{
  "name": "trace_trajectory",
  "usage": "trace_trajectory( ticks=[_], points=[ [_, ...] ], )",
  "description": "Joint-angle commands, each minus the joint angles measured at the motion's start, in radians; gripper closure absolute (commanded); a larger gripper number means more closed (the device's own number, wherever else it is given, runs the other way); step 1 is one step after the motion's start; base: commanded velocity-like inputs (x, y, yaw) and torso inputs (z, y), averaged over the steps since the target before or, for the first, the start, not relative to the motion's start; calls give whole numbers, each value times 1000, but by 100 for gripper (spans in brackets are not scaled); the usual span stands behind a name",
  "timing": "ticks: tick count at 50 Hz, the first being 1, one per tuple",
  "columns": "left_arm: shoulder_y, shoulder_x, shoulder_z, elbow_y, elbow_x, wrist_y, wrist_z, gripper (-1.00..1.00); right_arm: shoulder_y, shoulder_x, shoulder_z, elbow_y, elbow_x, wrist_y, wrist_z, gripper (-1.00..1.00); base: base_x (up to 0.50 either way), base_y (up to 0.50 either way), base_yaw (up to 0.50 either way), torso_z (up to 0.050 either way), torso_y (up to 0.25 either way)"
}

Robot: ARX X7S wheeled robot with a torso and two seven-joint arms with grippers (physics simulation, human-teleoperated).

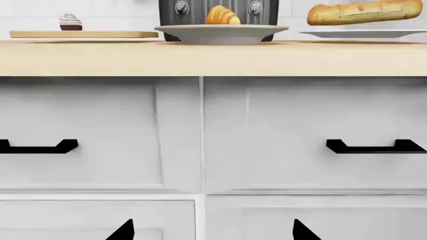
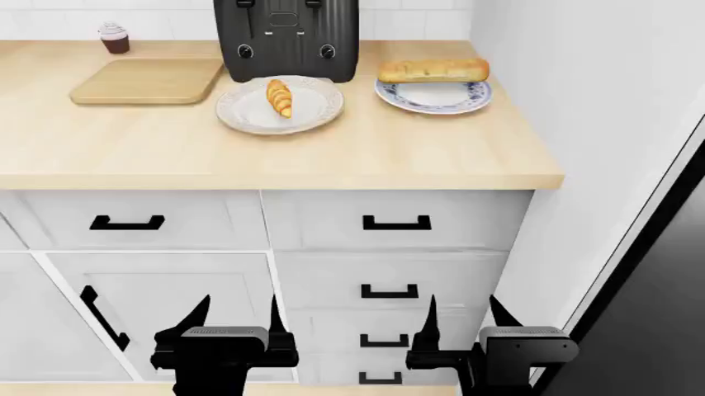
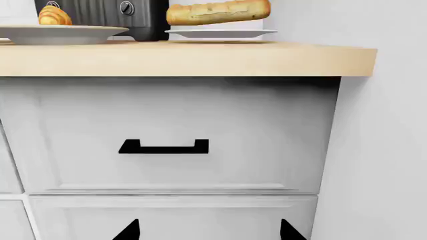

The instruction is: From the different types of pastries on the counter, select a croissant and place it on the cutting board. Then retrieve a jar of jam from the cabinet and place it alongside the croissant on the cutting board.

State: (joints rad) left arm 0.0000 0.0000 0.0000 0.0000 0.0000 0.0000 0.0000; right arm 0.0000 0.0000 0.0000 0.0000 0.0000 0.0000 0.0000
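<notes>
At the counter's (image 2: 330, 157) back left corner stands the chocolate cupcake (image 2: 114, 38), dark in its base with a swirl of white frosting. Just beside it toward the front lies the cutting board (image 2: 149, 81) — a flat rectangle of light wood with rounded corners, a shade darker than the smooth pale grain of the countertop, and bare. Next along, near the middle of the back edge, a black toaster (image 2: 289, 37) with two round knobs rises square and matte. Directly in front of it sits a round white plate (image 2: 248, 111) with a patterned rim, and on it the croissant (image 2: 280, 96) — small, golden, ridged, tapering at both ends. Toward the back right corner a second plate (image 2: 447, 98), white with a blue rim, bears the long crusty baguette-like loaf (image 2: 434, 69), which reaches about to the plate's left edge.

Below the counter's front edge are plain white drawer fronts (image 2: 397, 219) with slim black bar handles (image 2: 397, 223).

The left gripper (image 2: 231, 318) hangs low in front of the drawers, its thin black pointed fingers spread apart and holding nothing. The right gripper (image 2: 461, 318) is alongside it, fingers likewise parted and empty. Both are well apart from the pastries.
</notes>
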Motion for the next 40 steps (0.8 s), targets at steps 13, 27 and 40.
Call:
trace_trajectory(
  ticks=[13, 27, 40],
  points=[
    [-18, -48, 49, -17, -51, -10, -66, -100, 2, 49, -65, -8, 33, -38, 70, -100, 64, 308, 0, 0, 0],
    [-17, -69, 75, -47, -66, 14, -92, -100, -12, 77, -97, -3, 29, -48, 101, -100, 54, 500, 0, 0, 0],
    [-21, -85, 93, -79, -39, 79, -137, -100, 5, 88, -124, -11, 34, -16, 117, -100, 0, 500, 0, 0, 0]
  ],
)
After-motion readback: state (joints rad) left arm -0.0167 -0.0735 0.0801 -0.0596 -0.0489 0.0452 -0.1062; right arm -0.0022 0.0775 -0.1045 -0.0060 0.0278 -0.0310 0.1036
